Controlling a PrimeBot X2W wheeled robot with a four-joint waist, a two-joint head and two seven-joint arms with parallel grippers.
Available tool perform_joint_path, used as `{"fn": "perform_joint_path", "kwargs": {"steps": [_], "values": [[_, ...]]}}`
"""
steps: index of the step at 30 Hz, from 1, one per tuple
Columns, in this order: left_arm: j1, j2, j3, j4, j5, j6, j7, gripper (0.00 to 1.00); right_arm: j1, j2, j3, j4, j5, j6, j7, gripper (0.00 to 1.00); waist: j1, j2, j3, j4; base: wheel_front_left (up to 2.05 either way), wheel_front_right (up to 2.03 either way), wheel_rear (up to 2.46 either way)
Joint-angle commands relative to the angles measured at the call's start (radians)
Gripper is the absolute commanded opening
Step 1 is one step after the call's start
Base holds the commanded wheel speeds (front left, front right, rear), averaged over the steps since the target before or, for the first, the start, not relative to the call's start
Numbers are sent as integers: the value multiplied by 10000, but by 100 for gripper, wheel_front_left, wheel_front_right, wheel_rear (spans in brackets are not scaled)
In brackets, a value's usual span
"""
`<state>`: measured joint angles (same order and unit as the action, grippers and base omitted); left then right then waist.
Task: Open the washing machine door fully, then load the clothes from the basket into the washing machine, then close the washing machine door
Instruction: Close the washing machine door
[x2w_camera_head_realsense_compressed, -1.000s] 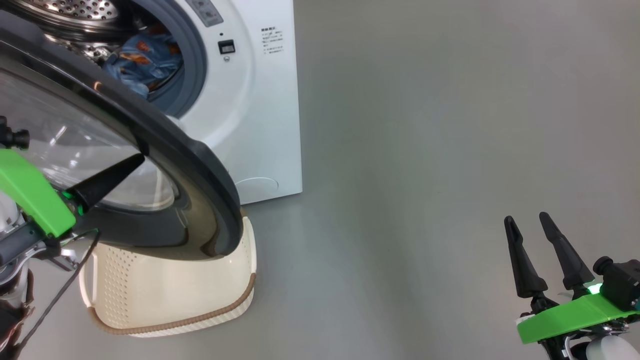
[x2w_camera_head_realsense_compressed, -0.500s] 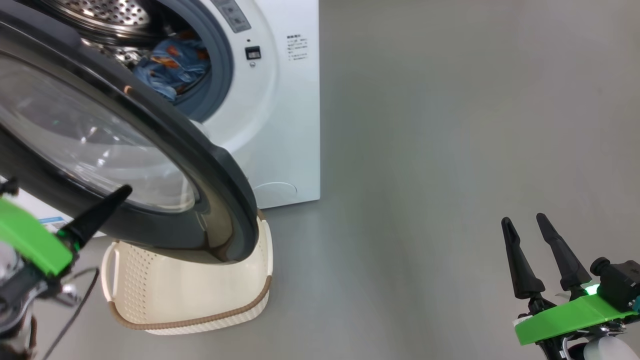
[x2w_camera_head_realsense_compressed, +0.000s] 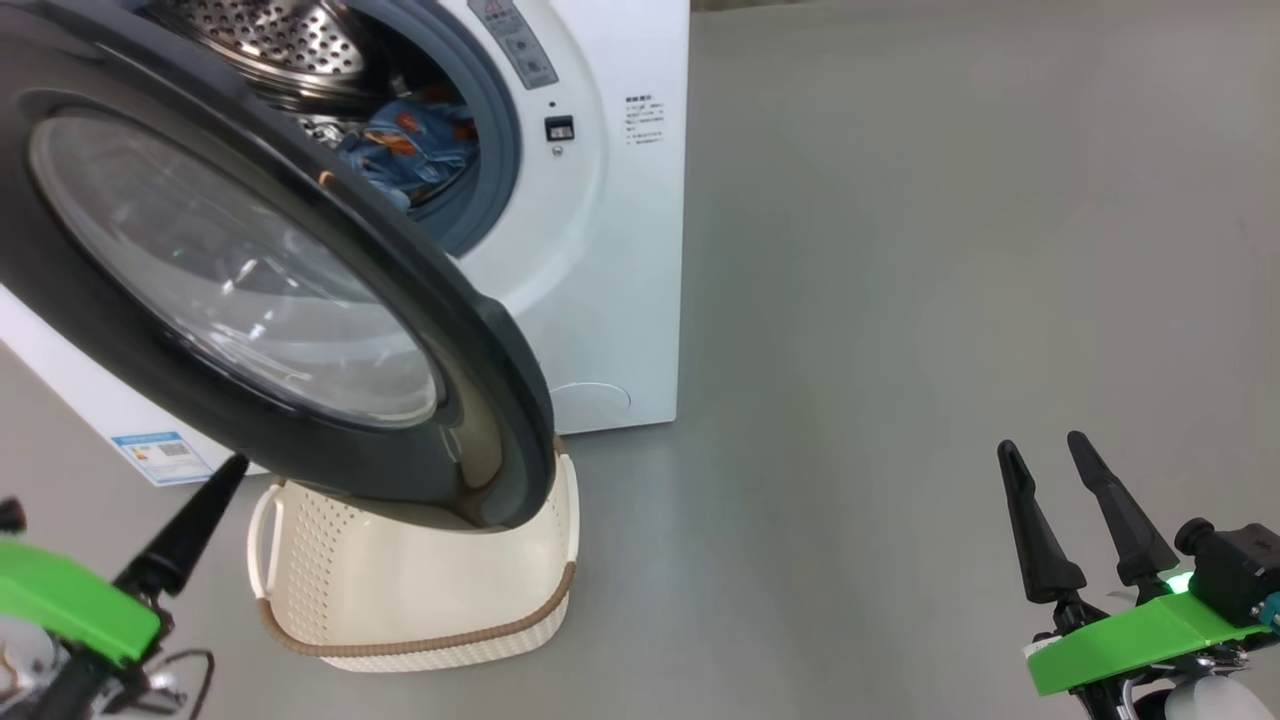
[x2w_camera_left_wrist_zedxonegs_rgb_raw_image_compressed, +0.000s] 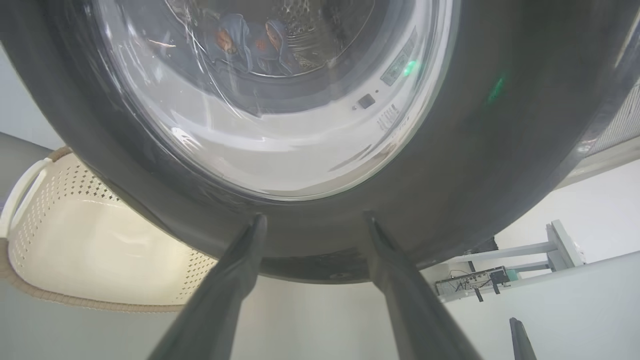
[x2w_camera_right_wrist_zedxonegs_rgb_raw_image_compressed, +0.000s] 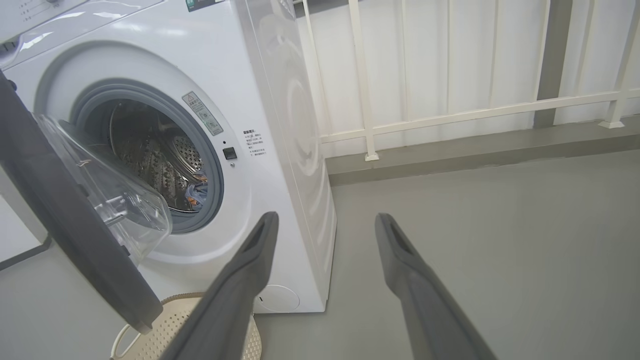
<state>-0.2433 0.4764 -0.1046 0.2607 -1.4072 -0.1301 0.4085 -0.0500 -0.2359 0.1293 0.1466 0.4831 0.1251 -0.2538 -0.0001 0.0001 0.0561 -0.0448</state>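
Head view: the large round door with a glossy black rim and clear glass bowl stands swung out over the cream perforated plastic basket. Light-blue printed clothes lie inside the big white front-loading washing machine. I see my left gripper, jaws wide and empty, at the door's lower rim, perhaps touching. The right gripper hovers well apart, jaws wide.
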Motion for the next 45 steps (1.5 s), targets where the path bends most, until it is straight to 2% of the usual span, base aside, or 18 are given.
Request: {"fn": "perform_joint_path", "kwargs": {"steps": [1,18,26,30,34,42,43,45], "values": [[-177,359,441,-282,-1,-6,-158,100,35,-217,208,-202,-66,56,-80,100,1,-1,-42,52,0,0,0],[1335,-86,-290,-152,277,-6,-3961,100,146,-222,276,-154,-39,56,-80,100,1,-1,-198,418,0,0,0],[1675,134,-1195,78,841,-6,-5651,100,113,-200,281,-104,-33,56,-80,100,1,-1,-233,495,0,0,0],[1718,273,-1773,316,1413,-6,-6415,100,125,-177,296,-61,-29,56,-80,100,1,-1,-290,527,0,0,0],[1740,306,-2000,584,2206,-6,-6677,100,152,-181,312,-39,-3,56,-80,100,1,-1,-341,537,0,0,0],[1934,-449,-698,234,5022,-6,-6700,100,276,-209,205,-74,13,56,-80,100,1,-1,-343,520,0,0,0],[1934,-449,-698,234,5022,-6,-6700,100,276,-209,205,-74,13,56,-80,100,1,-1,-343,520,0,0,0],[1983,-651,-385,76,5725,-6,-6700,100,283,-212,193,-70,14,56,-80,100,1,-1,-337,494,0,0,0]]}}
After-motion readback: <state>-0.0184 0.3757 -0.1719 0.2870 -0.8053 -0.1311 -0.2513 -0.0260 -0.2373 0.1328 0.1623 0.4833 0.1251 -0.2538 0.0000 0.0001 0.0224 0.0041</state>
